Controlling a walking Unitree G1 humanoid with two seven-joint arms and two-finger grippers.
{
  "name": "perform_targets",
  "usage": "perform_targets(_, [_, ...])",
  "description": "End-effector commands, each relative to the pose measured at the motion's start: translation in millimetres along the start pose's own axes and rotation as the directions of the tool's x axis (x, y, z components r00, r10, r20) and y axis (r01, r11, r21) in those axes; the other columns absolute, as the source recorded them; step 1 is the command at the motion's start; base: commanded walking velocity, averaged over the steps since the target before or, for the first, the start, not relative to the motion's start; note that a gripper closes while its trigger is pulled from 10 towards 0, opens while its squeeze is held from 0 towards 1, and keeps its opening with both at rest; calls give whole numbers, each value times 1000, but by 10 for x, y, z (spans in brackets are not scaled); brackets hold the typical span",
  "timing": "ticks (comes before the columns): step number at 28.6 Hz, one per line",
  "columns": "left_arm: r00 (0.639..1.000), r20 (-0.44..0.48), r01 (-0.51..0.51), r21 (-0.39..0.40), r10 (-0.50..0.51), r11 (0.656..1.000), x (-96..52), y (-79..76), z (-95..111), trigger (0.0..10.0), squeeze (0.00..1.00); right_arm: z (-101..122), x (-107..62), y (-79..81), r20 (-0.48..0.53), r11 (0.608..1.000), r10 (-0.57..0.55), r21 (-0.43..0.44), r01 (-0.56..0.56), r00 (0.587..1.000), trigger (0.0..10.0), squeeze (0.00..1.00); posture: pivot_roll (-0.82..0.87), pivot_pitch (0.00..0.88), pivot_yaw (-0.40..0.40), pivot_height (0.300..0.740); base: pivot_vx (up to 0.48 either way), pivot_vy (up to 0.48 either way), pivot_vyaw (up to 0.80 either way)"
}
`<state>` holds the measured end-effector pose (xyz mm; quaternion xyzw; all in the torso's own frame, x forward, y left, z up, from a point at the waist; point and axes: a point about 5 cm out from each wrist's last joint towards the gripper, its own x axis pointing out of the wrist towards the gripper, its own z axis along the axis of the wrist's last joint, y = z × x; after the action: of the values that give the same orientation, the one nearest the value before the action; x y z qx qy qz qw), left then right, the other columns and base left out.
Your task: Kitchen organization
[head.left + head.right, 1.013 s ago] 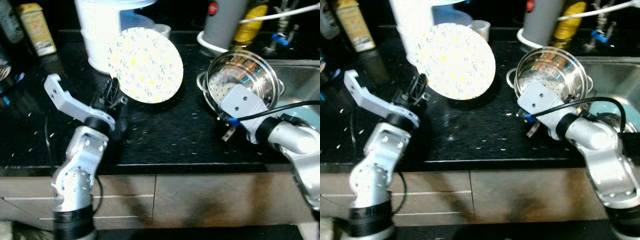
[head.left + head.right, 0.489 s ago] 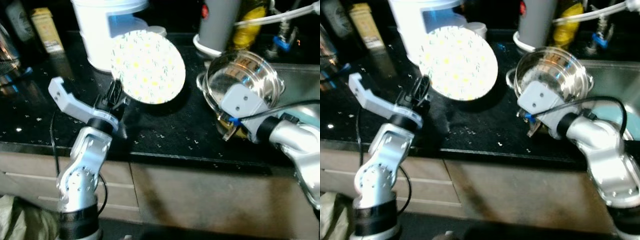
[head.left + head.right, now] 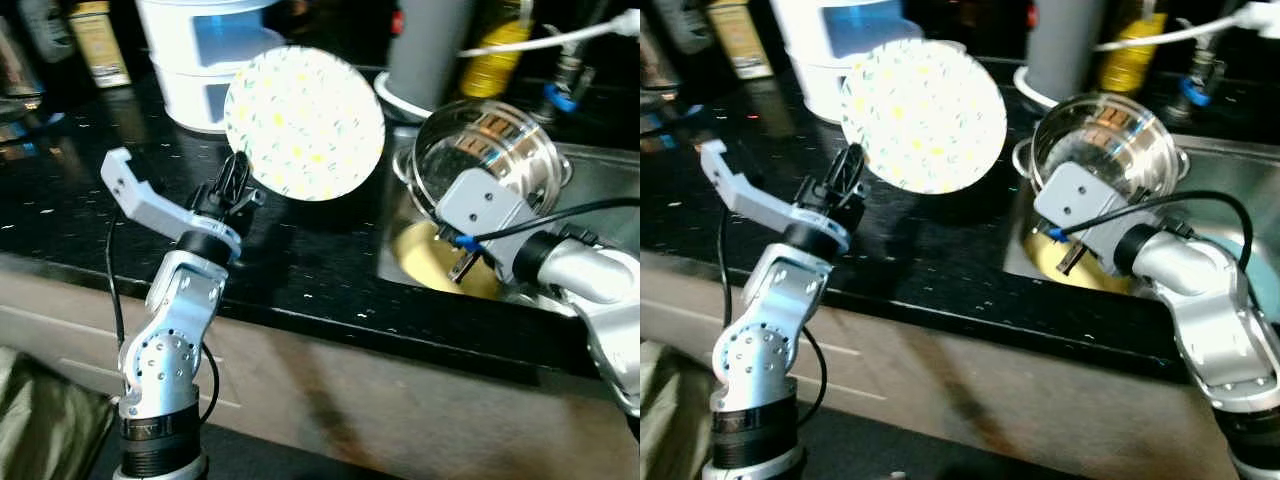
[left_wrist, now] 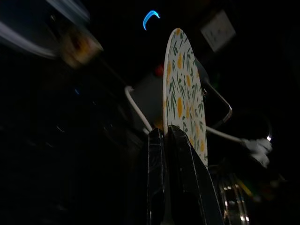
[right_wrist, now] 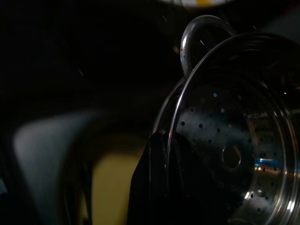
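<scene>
My left gripper [image 3: 236, 186] is shut on the lower edge of a round white plate [image 3: 305, 122] with yellow and green specks. It holds the plate upright above the black counter [image 3: 300, 250]. In the left wrist view the plate [image 4: 183, 103] stands edge-on between the black fingers [image 4: 157, 154]. My right gripper [image 5: 165, 140] is shut on the rim of a steel steamer pot [image 3: 495, 150] with a perforated bottom. The pot is tilted above the left part of the sink [image 3: 600, 170]. The grey wrist housing hides the right fingers in the eye views.
A yellow dish [image 3: 425, 258] lies in the sink under the pot. At the back of the counter stand a white and blue container [image 3: 195, 45], a grey cylinder [image 3: 425, 45], a yellow bottle [image 3: 495, 45] and a box [image 3: 100, 40]. The counter's front edge [image 3: 330, 305] runs below the arms.
The whole view has shifted as the camera moved. Both grippers keep their hold. The pot still hangs over the sink's left end.
</scene>
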<state>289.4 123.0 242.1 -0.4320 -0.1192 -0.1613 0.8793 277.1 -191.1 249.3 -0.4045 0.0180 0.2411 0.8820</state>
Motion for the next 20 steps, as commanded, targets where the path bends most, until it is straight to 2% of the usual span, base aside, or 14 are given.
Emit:
perform_targets(1, [1000,8,-7,-4,7,1000,-18,27,22,10000,0,50,-16,-32,22,1000,-20,-19,20,1000,10000,0,-16,27,-29,740,0,-364,0])
perform_targets(12, [1000,1,-19,-13,19,1000,-12,42,13,10000,0,36,-17,-57,14,999,-45,-18,45,999,10000,0,-19,29,-26,740,0,-338,0])
perform_targets(20, [999,-1,-40,-36,40,999,0,70,5,10000,0,9,3,-60,1,998,-60,-10,60,998,10000,0,-18,30,-26,740,0,0,0])
